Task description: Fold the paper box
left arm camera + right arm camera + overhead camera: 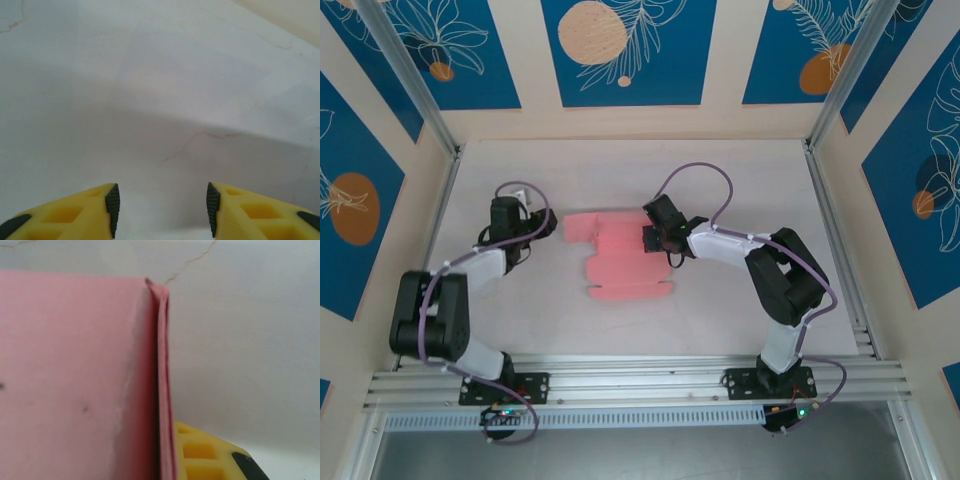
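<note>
**A:** Start at the near edge. What is there?

**B:** Two arms bolted side by side, one tool each. The left tool [542,222] is just beside the left end of the paper box [620,265]. In its wrist view the jaws stand well apart with nothing between them, and there is bare bench [160,100] below.

**A:** And the right one?

**B:** The right tool [652,238] is over the sheet's right part and pinched shut on the card. In its wrist view a doubled pink edge runs up right against the yellow finger [205,452]. The other finger is hidden behind the card.

**A:** Where does the box lie?

**B:** In the middle of the bench, between the two tools. It is spread mostly flat, and its tabs and notches can be read along the outline.

**A:** So how far along is it?

**B:** Early, I'd say. One flap at the right looks folded up, going by that doubled edge. Only the right wall stands up and nothing has a box shape. Nearly every fold is left to do.

**A:** Counts?

**B:** One paper box, two arms and two tools. Beyond the bench there are blue printed wall panels [620,50].
</note>
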